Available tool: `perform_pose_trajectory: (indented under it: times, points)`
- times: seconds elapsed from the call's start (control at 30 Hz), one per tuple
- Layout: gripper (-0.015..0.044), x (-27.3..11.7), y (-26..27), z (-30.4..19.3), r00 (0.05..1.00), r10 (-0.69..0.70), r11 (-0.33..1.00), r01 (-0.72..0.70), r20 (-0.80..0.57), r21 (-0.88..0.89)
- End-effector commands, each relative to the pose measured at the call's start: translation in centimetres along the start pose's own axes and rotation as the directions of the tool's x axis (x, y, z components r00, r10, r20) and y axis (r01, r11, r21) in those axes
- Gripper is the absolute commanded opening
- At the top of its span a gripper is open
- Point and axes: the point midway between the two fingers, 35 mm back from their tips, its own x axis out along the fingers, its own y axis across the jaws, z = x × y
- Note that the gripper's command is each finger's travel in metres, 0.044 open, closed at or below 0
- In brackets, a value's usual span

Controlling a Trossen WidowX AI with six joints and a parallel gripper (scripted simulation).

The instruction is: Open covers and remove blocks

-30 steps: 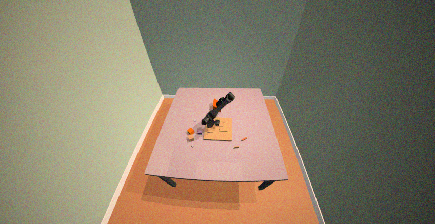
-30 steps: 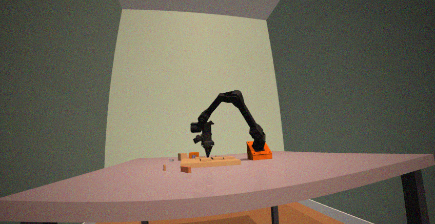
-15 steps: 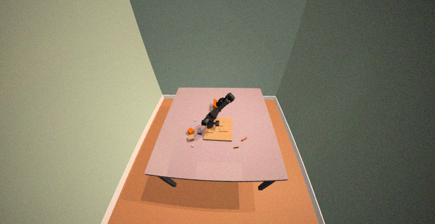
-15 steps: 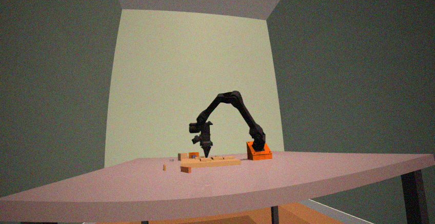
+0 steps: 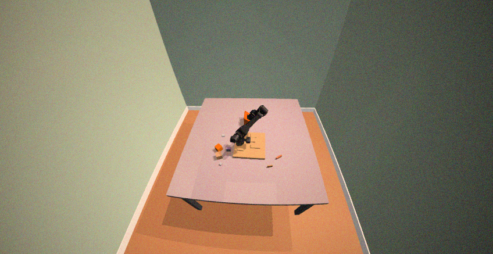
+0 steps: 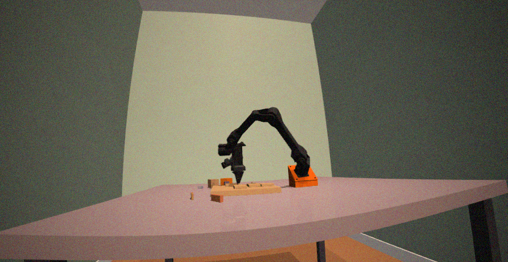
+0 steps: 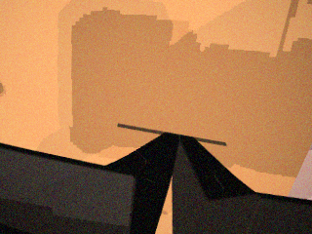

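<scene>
The tan puzzle board (image 5: 257,153) (image 6: 249,192) (image 7: 29,34) lies on the table. Low raised covers (image 6: 240,186) show on its top in the exterior view; how far each is open cannot be told. My gripper (image 6: 238,182) (image 7: 177,140) is shut and empty, pointing down with its fingertips at or just above the board top. In the wrist view a thin dark line (image 7: 214,141) runs across the tan surface behind the fingertips. The arm hides the board's back left part in the top view. A small purple block (image 5: 228,149) lies on the table just left of the board.
Left of the board are an orange cube (image 5: 218,147), a tan cube (image 5: 218,155) (image 6: 212,183) and small pale pieces (image 5: 222,135). On the right lie a red-orange bar (image 5: 278,156) (image 6: 217,198) and a small orange-brown piece (image 5: 269,165) (image 6: 191,195). The orange arm base (image 6: 302,181) stands behind.
</scene>
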Motion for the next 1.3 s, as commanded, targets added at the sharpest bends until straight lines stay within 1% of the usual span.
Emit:
perform_pose_trajectory:
  times: [0.0,1.27]
  points:
    - [0.0000,-0.1,0.0,0.6,1.000,0.003,1.000,-0.003,0.005,0.003]
    - [0.0000,0.0,0.1,4.5,1.000,0.003,1.000,-0.004,0.007,0.001]
